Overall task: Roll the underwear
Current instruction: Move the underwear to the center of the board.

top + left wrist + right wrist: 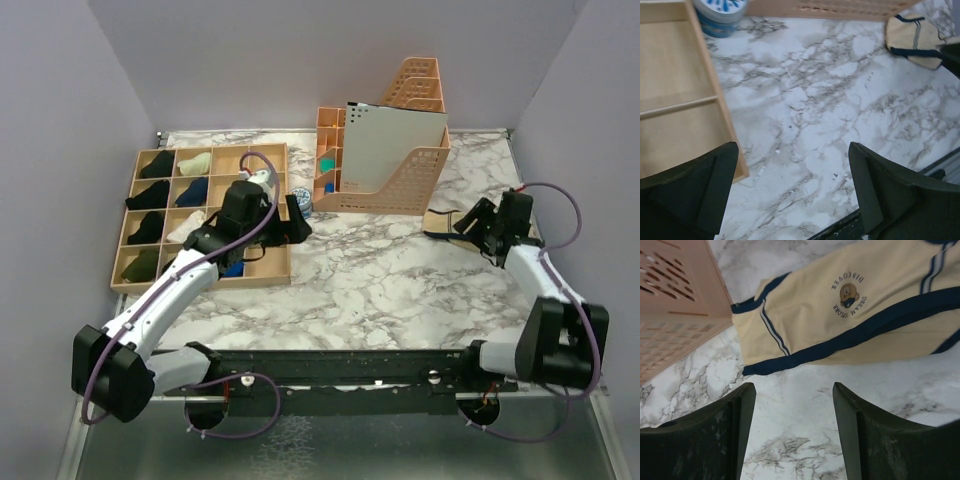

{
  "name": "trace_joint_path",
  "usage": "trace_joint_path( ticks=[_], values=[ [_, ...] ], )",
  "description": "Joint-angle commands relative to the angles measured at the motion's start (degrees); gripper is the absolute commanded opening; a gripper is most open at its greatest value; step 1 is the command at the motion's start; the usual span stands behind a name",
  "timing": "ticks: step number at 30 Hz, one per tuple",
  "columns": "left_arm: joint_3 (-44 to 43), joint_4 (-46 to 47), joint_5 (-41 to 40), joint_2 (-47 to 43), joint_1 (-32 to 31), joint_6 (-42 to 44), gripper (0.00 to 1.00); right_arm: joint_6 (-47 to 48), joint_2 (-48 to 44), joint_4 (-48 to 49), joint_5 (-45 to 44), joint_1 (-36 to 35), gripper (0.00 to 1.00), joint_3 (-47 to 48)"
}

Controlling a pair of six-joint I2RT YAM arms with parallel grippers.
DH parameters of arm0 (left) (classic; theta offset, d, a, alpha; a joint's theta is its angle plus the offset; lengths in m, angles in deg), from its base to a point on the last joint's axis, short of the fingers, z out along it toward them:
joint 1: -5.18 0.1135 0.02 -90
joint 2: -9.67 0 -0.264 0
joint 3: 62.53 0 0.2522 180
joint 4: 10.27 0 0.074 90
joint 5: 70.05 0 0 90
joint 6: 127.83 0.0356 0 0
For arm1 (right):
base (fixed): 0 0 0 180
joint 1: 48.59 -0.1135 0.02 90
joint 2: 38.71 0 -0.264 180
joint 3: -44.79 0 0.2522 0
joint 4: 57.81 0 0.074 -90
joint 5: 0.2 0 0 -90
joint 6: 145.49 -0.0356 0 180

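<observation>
The underwear is cream with navy trim and a small bear print, lying flat on the marble table at the right, beside the peach file holder. In the top view only a tan corner of the underwear shows past my right gripper. The right gripper hovers just short of its navy hem, open, with only bare marble between the fingers. My left gripper is at the wooden organizer's right edge. In its wrist view the left gripper is wide open and holds nothing. The underwear shows far off at top right.
A wooden organizer with compartments of rolled dark and pale garments stands at the back left; its side wall is beside my left finger. Peach file holders stand at the back centre, and a round blue-and-white tin sits between them and the organizer.
</observation>
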Motion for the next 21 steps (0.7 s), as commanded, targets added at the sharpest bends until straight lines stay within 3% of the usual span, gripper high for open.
trace_joint_path(
  ticks=[1, 6, 10, 13, 14, 21],
  values=[
    [2.89, 4.87, -0.03, -2.77, -7.46, -2.12, 0.99, -1.44, 10.31, 2.8, 12.56, 0.78, 0.65, 4.64],
    [8.17, 6.92, 0.99, -4.85, -10.9, -4.08, 0.99, -3.93, 14.69, 3.75, 14.91, 0.18, 0.6, 6.37],
    [11.72, 10.41, 1.86, -5.78, -11.0, -6.03, 0.99, -8.48, 17.06, 6.15, 14.44, -4.36, 0.63, 5.04],
    [11.3, 10.63, 2.88, -4.61, -11.03, -6.28, 0.99, -13.82, 18.36, 8.05, 9.14, -6.59, 0.63, 3.43],
    [10.99, 9.73, 3.05, -5.03, -11.08, -6.14, 0.99, -19.09, 14.88, 11.07, 1.46, -7.7, 0.63, -0.87],
    [11.27, 9.52, 2.46, -5.28, -11.08, -7.09, 0.99, -25.16, 14.59, 14.34, -5.72, -7.72, 0.63, -5.46]
  ],
)
